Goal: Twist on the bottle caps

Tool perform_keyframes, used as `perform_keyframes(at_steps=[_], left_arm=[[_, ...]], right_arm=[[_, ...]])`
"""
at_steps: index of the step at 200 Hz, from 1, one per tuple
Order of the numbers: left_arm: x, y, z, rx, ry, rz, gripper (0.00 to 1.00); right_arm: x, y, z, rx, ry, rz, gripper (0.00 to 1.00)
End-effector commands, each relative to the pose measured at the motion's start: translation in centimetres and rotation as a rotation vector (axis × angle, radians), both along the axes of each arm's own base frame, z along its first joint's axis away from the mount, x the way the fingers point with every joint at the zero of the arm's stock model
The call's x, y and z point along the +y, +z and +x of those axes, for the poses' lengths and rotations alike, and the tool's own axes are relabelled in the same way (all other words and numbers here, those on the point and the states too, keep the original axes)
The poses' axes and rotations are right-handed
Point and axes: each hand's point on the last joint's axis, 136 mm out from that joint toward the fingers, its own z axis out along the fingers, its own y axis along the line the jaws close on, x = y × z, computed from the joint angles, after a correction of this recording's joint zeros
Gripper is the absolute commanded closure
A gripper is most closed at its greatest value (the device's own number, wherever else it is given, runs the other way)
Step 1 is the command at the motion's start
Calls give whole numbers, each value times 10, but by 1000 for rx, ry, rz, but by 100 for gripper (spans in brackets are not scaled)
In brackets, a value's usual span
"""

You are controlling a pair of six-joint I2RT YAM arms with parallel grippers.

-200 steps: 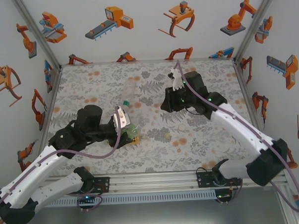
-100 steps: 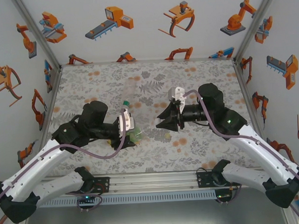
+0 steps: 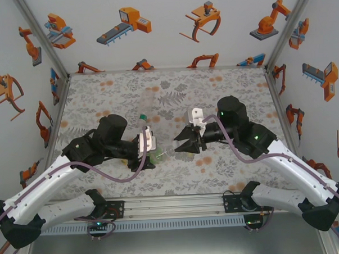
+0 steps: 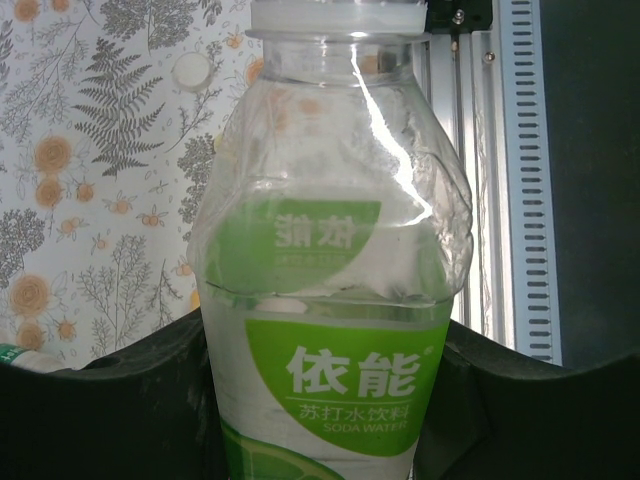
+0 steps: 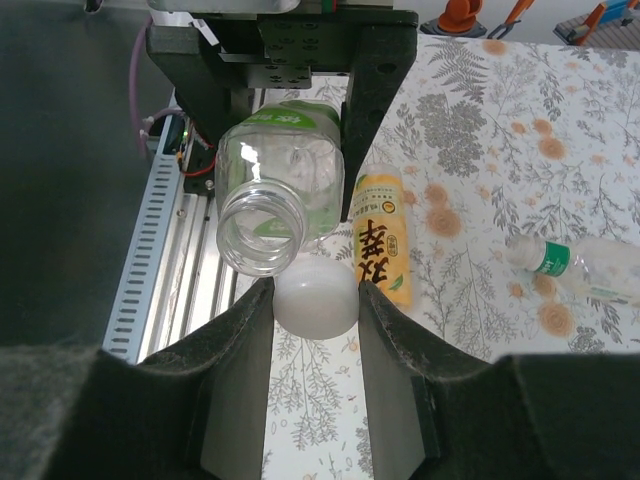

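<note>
My left gripper (image 4: 325, 372) is shut on the clear bottle with the green label (image 4: 335, 375), held off the table with its open mouth (image 5: 260, 232) facing the right arm. My right gripper (image 5: 315, 312) is shut on a white cap (image 5: 316, 297). The cap sits just below and beside the mouth's rim, not over it. From above, the two grippers, left (image 3: 154, 157) and right (image 3: 180, 146), face each other at the table's middle. The amber bottle with the yellow label (image 5: 382, 240) lies on the table under the held bottle. A second clear bottle (image 5: 575, 268) lies farther off.
The aluminium rail (image 5: 165, 270) at the table's near edge runs close beside the held bottle. A small round white disc (image 4: 190, 68) lies on the floral cloth. The lying clear bottle (image 3: 144, 108) is behind the left gripper. Walls close in both sides and the back.
The right gripper has swung from the back of the table down toward the centre with the cap. The left gripper has turned the bottle's mouth toward it and shifted slightly right.
</note>
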Motion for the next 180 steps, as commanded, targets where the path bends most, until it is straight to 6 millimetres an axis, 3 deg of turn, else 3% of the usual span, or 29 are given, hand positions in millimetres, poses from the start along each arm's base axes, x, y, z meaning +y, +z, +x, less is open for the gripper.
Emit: perform_keyframes(at_steps=[1,180], left_arm=[[-2,11,-1,-35,-18,-15,100],[2,13,0,-59,6,-33,100]], right_arm=[[-3,23,-9,-75,24,46,100],[-11,41,-26,-121,30,91,100]])
